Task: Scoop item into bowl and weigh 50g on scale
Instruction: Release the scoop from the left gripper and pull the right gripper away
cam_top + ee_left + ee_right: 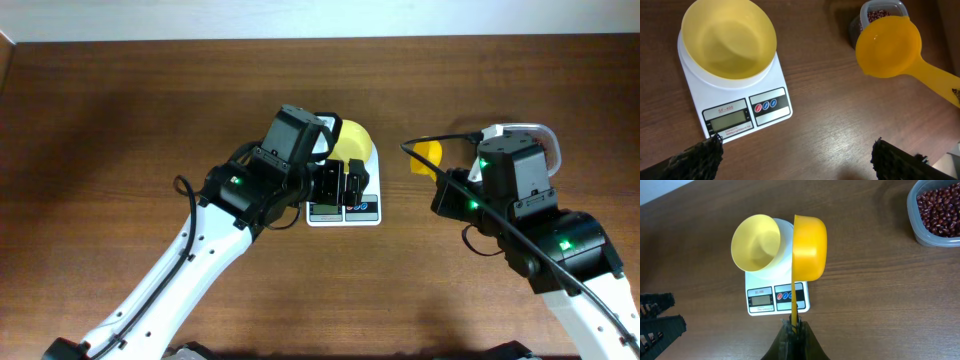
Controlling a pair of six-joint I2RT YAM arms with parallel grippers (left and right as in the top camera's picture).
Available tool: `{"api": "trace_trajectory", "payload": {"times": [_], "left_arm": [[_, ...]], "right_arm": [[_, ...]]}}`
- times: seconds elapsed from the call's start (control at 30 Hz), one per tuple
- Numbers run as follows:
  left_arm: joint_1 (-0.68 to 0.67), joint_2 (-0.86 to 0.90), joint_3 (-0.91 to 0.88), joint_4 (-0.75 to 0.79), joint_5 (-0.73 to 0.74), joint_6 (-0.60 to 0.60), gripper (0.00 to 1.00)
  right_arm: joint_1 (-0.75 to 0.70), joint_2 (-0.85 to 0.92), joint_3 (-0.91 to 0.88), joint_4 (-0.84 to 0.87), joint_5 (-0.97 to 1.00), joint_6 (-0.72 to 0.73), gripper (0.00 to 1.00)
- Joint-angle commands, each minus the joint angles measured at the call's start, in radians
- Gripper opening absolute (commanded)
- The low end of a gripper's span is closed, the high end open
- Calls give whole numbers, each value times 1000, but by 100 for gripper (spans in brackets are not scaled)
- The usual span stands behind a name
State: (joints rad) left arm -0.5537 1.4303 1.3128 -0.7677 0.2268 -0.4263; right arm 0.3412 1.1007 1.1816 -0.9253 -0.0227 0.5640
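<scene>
While left fingers (695, 160) gape | right fingers (784, 345) clench one scoop (809, 247) | one bowl (729, 39) on one scale (775, 82)

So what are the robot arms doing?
The right end effector is shut on a bright yellow long-handled plastic scoop, empty, held beside the white digital scale. A pale yellow round plastic bowl sits on the scale, empty. The small reddish-brown beans are in their clear plastic container. The left end effector hovers open near the scale.
</scene>
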Motion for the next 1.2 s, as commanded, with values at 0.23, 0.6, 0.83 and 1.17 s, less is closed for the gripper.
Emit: {"api": "trace_trajectory", "payload": {"times": [0.23, 0.6, 0.83, 1.17], "left_arm": [[4, -17, 3, -11, -8, 16, 99], [4, -17, 8, -65, -4, 174, 39], [-94, 92, -67, -82, -205, 123, 0], [-94, 293, -82, 62, -170, 98, 0]], "right_arm": [[8, 2, 10, 41, 8, -7, 4], [5, 81, 10, 55, 9, -11, 4], [5, 76, 16, 66, 9, -8, 4], [3, 38, 383, -140, 226, -94, 4]]}}
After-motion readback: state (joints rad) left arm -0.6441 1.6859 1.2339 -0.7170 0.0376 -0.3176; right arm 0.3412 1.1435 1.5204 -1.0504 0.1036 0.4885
